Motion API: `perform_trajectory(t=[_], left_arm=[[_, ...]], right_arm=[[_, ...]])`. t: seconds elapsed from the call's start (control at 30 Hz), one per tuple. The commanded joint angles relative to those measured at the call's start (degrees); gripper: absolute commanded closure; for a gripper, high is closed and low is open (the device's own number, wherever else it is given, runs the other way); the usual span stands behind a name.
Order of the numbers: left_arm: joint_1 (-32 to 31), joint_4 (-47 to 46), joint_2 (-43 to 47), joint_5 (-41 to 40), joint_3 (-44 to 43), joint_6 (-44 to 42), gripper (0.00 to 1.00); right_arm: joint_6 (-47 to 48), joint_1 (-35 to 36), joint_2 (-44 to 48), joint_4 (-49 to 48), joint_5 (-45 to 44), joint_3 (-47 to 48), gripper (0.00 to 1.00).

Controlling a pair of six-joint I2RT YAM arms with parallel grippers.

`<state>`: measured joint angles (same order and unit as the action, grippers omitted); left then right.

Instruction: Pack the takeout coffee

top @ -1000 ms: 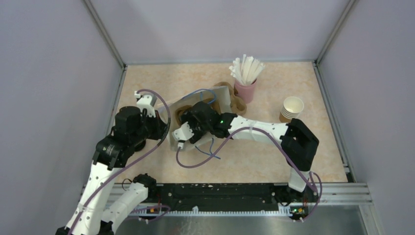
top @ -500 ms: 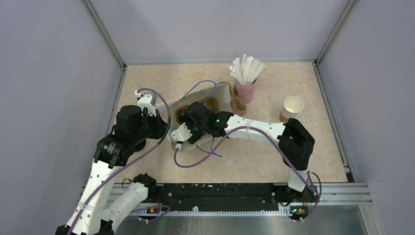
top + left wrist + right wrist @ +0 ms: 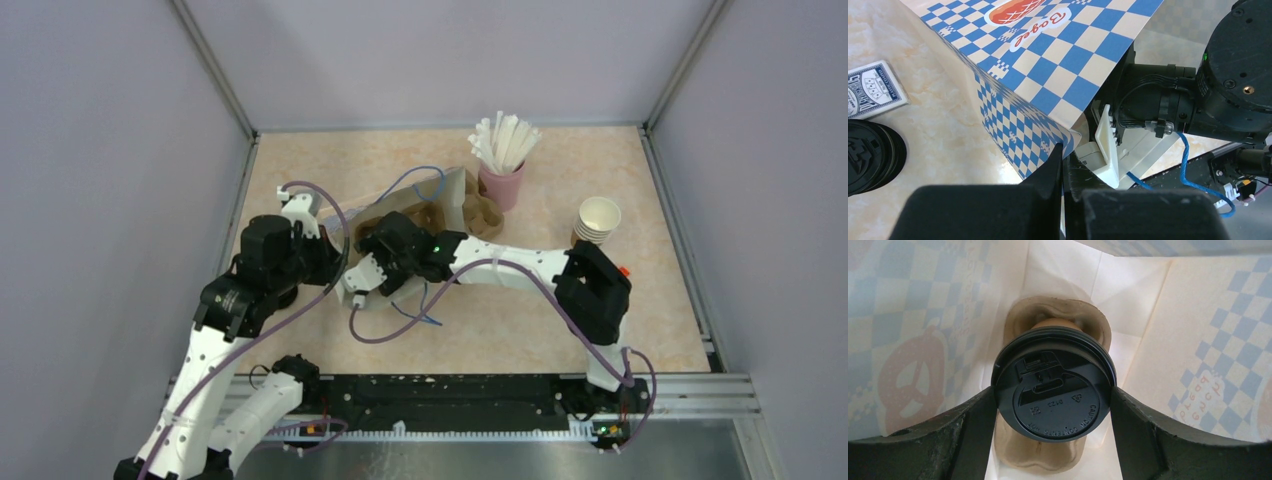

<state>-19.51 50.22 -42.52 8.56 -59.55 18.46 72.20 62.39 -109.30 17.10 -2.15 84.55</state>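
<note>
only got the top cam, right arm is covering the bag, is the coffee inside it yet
Observer: Yes, the coffee cup is inside the bag, at the slot of a cardboard carrier.
Operator: is the right gripper holding it
Observer: Yes, the right gripper is closed on it from both sides.
Operator: and the left one
Observer: The left gripper is shut, pinching the bag's open edge.

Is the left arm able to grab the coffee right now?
Probably not. Its tool is shut on the bag's edge, and the coffee sits inside the bag, gripped at the lid by the right tool.
</note>
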Motion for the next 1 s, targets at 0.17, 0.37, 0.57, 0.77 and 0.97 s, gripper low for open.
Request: perform_trajectory(t=[0.17,0.37,0.57,0.77,0.97], left_arm=[[-0.1,-2.8,0.8,3.2,0.0,2.4,1.00],[-0.2,-2.2,0.3,2.2,-0.2,2.3,1.00],[-0.2,-2.2,-0.1,1.6,-0.6,2.0,1.00],[-0.1,-2.2,-0.3,1.0,-1.0,1.9,1.00],[-0.2,-1.8,-0.2,-0.1,-0.9,1.6,1.00]], right_arm=[[-0.7,0.8,-4.7,-4.1,-4.6,2.1,0.41],[-0.9,0.8,-5.4,-6.8,-5.8,0.9,0.40],[-1.4,0.9,-5.6,-9.6,-6.9,0.4,0.35],[-4.3,0.8,-4.8,-12.1,-8.4,1.3,0.30],[-6.5,0.7,-1.8,-12.9,-7.8,0.3,0.24]])
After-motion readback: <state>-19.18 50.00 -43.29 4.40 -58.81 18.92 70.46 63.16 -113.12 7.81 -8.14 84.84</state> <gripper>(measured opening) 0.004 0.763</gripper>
